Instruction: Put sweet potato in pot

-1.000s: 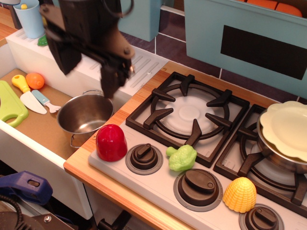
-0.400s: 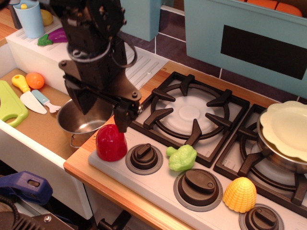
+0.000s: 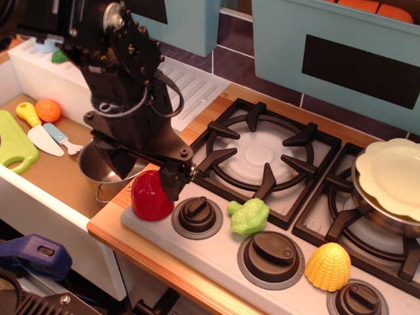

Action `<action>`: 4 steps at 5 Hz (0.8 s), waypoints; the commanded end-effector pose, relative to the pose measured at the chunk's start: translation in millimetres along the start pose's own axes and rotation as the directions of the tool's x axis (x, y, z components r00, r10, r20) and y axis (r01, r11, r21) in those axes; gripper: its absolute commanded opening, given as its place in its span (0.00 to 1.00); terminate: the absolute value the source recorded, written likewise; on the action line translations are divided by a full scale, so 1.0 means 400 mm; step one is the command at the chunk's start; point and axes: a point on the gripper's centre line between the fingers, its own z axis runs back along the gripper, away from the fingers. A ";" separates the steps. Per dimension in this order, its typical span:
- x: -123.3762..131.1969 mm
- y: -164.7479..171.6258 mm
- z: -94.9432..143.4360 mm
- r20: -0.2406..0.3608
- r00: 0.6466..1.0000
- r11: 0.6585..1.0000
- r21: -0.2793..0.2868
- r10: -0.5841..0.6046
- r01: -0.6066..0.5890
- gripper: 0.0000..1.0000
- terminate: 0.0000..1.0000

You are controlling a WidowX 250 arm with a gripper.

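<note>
The sweet potato (image 3: 148, 199), a glossy dark-red dome, stands on the front left corner of the stove panel. The steel pot (image 3: 96, 170) sits just left of it in the sink well, mostly hidden by the black arm. My gripper (image 3: 143, 173) is open and low over the sweet potato. Its right finger (image 3: 173, 183) is against the toy's upper right side. Its left finger (image 3: 115, 159) hangs over the pot. I cannot tell whether the fingers touch the toy.
A green lumpy vegetable (image 3: 249, 216) and a yellow corn dome (image 3: 327, 266) stand among the stove knobs (image 3: 196, 214). A pan with a pale yellow plate (image 3: 392, 178) sits on the right burner. A toy knife (image 3: 44, 140), an orange toy (image 3: 47, 110) and a green board (image 3: 14, 141) lie at left.
The gripper has come down almost straight to around the top of the sweet potato. The sweet potato and the pot have not moved.
</note>
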 end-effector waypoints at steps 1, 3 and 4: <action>0.007 -0.004 -0.033 0.054 0.999 1.000 -0.019 0.000 0.001 1.00 0.00; -0.007 -0.004 -0.064 0.067 0.998 1.000 -0.022 0.019 -0.017 0.00 0.00; -0.008 -0.002 -0.058 0.053 0.998 1.000 -0.022 0.015 -0.014 0.00 0.00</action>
